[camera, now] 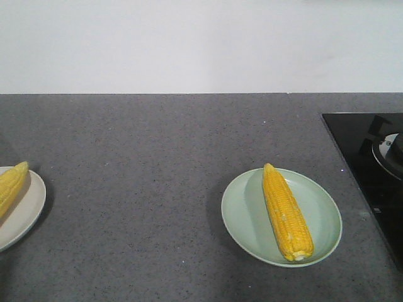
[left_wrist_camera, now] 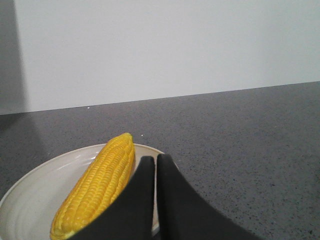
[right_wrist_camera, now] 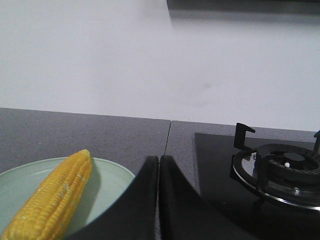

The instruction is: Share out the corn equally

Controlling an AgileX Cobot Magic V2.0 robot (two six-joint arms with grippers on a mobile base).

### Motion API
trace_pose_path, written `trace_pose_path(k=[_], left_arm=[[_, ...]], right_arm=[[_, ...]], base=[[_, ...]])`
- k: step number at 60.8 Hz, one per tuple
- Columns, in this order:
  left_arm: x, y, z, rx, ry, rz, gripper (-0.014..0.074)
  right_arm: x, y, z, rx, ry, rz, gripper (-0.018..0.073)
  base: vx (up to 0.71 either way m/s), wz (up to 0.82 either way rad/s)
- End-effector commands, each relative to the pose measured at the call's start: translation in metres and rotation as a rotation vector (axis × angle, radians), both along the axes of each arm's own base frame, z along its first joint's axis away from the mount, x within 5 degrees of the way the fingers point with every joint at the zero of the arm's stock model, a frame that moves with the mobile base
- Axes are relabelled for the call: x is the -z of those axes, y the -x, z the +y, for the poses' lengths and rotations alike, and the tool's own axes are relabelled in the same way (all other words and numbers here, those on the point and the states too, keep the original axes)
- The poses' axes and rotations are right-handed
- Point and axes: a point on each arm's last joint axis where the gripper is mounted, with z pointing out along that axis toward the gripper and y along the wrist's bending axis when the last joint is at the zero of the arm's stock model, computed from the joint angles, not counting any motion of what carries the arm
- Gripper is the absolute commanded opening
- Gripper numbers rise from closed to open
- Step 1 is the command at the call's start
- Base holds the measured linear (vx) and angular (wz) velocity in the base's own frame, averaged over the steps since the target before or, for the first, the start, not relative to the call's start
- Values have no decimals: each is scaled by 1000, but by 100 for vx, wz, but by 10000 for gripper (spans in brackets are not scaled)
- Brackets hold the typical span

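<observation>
Corn lies on two plates on a wide grey counter (camera: 157,163), which fills most of the front view and runs back to a white wall (camera: 201,44). A black hob (camera: 365,170) sits at the right edge, its burner (right_wrist_camera: 287,172) and metal pan supports plain in the right wrist view.

A pale green plate (camera: 242,214) rests right of centre, near the hob. One cob (camera: 287,212) lies along it, point toward the wall. A cream plate (camera: 31,211) is cut off by the left edge; it holds another cob (camera: 12,184), only partly seen from the front but shown more fully in the left wrist view, alone on its plate.

Only two cobs appear anywhere, one per plate, so the share looks even already. Whether more corn waits out of view cannot be told.

The left gripper (left_wrist_camera: 156,162) hovers just near of the cream plate, fingers pressed together, holding nothing. The right gripper (right_wrist_camera: 158,162) sits likewise at the green plate's near right rim, fingers together, empty.

Risks, as a judgement: a closed claw dropped onto a cob could roll it off the shallow plate. A push at the rim could slide the green plate toward the hob. Moving either cob now would spoil the even split.
</observation>
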Motion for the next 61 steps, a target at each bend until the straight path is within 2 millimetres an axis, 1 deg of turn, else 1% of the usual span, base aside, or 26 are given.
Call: trace_pose_path(k=[1,18,61], left_arm=[[-6,1,1,-8,16,-81,-7],[-6,1,1,-8,16,-81,-7],[-6,1,1,-8,16,-81,-7]], right_arm=[[-4,1,0,-2,0,-78,-4],[-8,1,0,-4,-5,-115,-4],[-8,1,0,-5,-6,-117,-4]], base=[[0,0],[0,0],[0,0]])
